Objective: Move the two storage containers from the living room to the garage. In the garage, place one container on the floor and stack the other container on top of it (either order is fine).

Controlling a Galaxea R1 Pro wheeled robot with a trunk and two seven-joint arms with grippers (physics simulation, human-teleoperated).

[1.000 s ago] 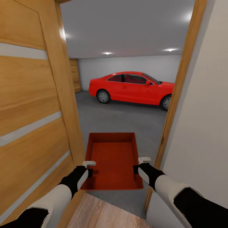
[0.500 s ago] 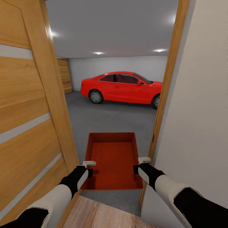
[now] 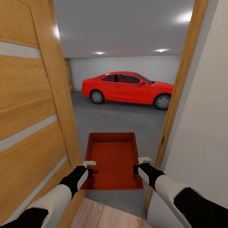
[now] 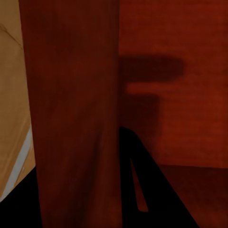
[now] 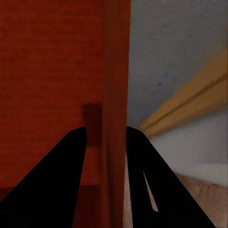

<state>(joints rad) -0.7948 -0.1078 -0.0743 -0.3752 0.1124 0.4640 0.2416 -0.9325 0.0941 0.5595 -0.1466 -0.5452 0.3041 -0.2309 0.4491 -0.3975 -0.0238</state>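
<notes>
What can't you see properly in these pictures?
- The red car: head view, its front end is cut off by the door frame.
- The storage container: head view, its underside is hidden; whether a second box sits beneath cannot be told.
- Left gripper: left wrist view, the container wall covers one finger.
- Garage floor: head view, its sides are blocked by the wooden door and the wall.

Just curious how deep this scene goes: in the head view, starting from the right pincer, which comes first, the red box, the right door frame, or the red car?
1. Red box, held in the right pincer.
2. Door frame, just right.
3. Red car, far ahead.
</notes>
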